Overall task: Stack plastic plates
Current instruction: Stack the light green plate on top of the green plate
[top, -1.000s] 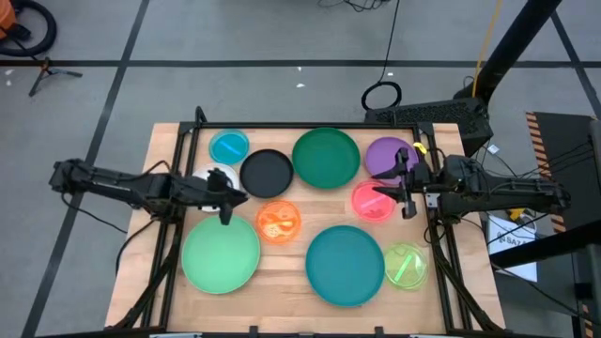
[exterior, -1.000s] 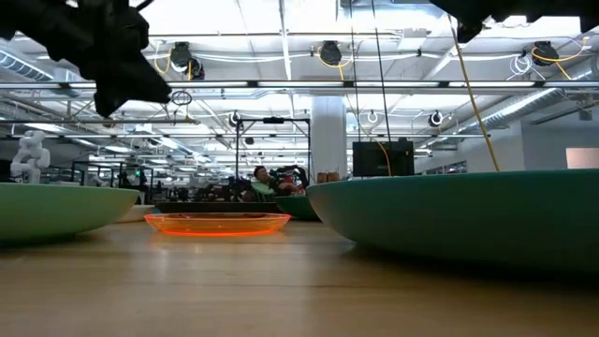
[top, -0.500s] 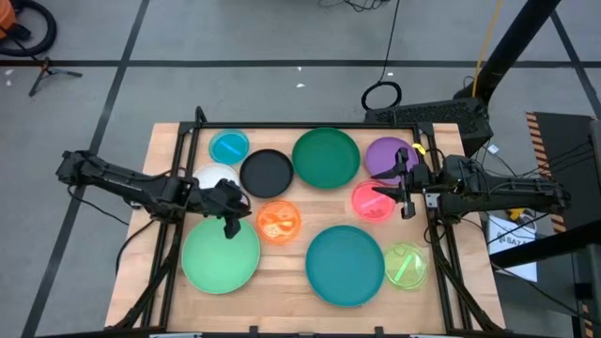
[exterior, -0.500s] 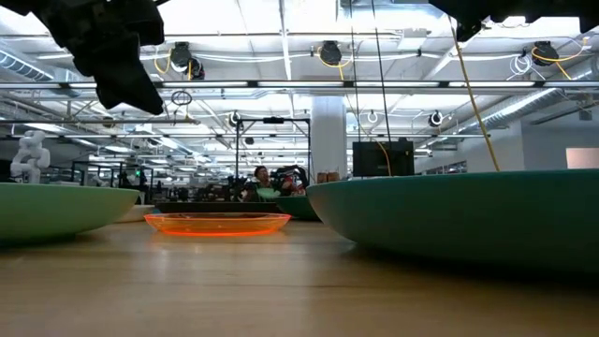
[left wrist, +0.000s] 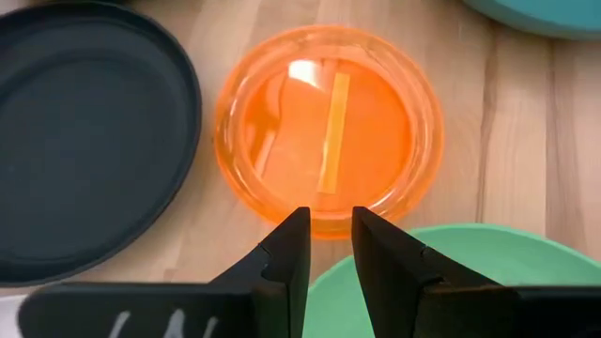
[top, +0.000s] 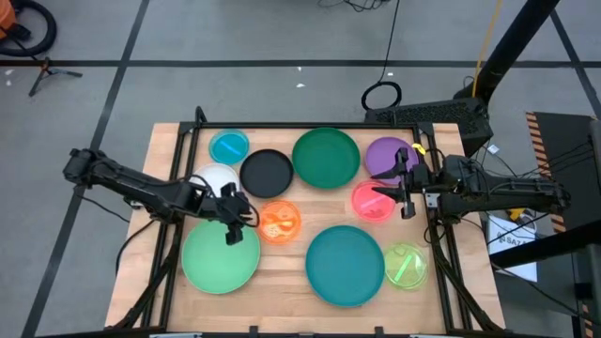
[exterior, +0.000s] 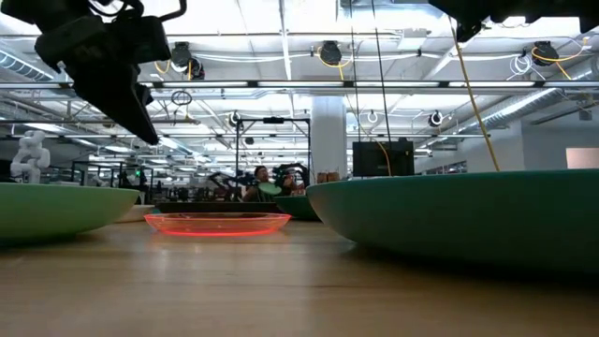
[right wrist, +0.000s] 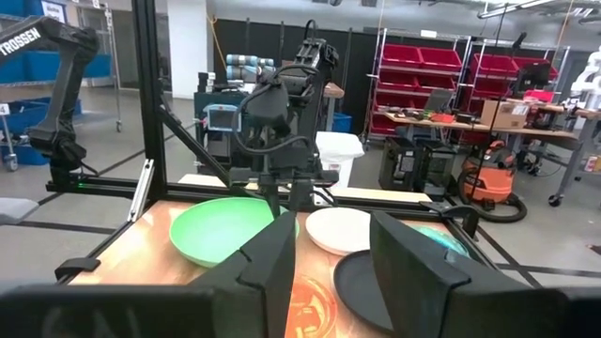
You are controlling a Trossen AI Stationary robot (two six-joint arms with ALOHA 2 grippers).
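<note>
Green, teal and dark, the big plastic plates [top: 221,254] lie unstacked. My left gripper [top: 232,228] has swung from the white plate [top: 214,176] toward the orange plate [left wrist: 329,127], fingers narrowly parted, empty. My right gripper [top: 406,193] waits, parted, empty.

bright overhead ceiling lights [exterior: 329,51] wash the workshop, blown out across the top of the low view; a white glare patch sits on the orange plate [left wrist: 329,127], while the nearest teal plate [exterior: 459,215] at right looms soft and out of focus.
</note>
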